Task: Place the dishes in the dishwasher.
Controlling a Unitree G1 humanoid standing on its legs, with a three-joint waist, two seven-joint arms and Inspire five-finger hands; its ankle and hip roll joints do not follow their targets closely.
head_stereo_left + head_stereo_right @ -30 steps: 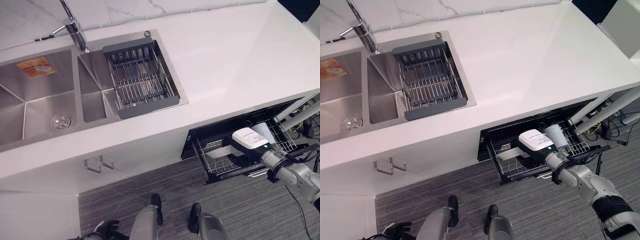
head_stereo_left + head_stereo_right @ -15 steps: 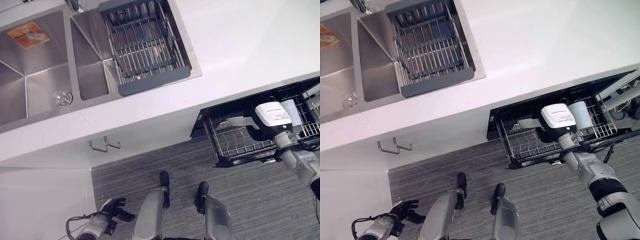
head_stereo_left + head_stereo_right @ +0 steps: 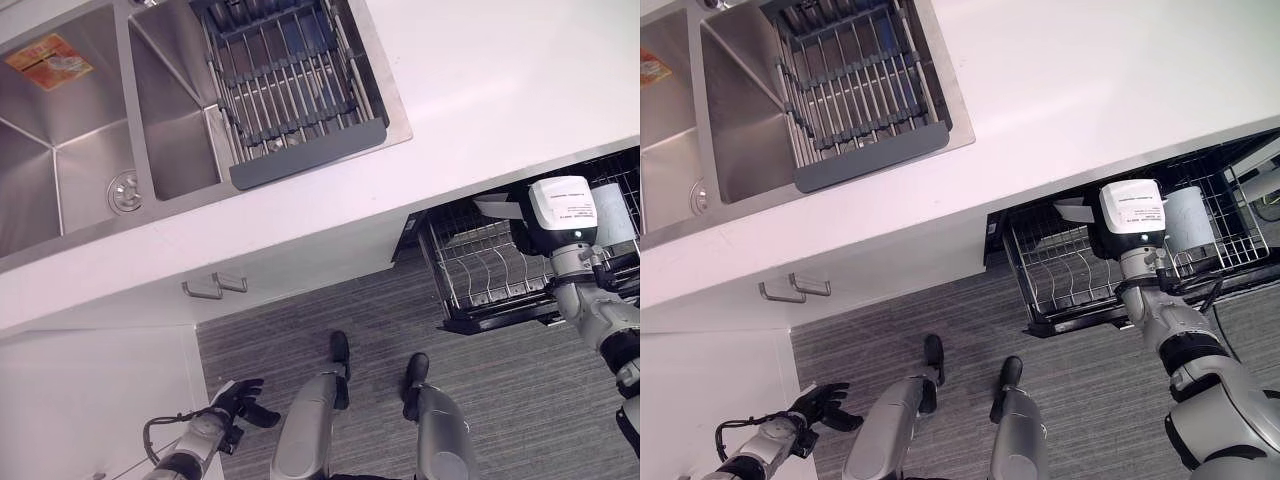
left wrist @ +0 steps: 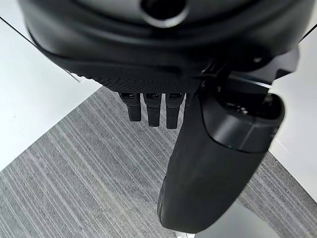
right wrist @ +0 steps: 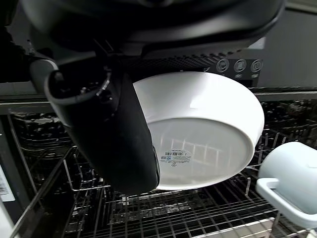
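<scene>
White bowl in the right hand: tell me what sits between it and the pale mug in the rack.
Nothing: in the right wrist view only bare rack wire separates the white bowl, held by the right hand, from the pale mug.

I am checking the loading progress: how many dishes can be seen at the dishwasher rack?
2: a white bowl gripped by the right hand above the rack, and a pale mug on the rack beside it. Others may be hidden.

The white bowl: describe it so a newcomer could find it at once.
Under the white counter, the dishwasher rack is pulled out over the floor. The white bowl is gripped in the right hand above its wires, wider and shallower than the pale handled cup beside it.
</scene>
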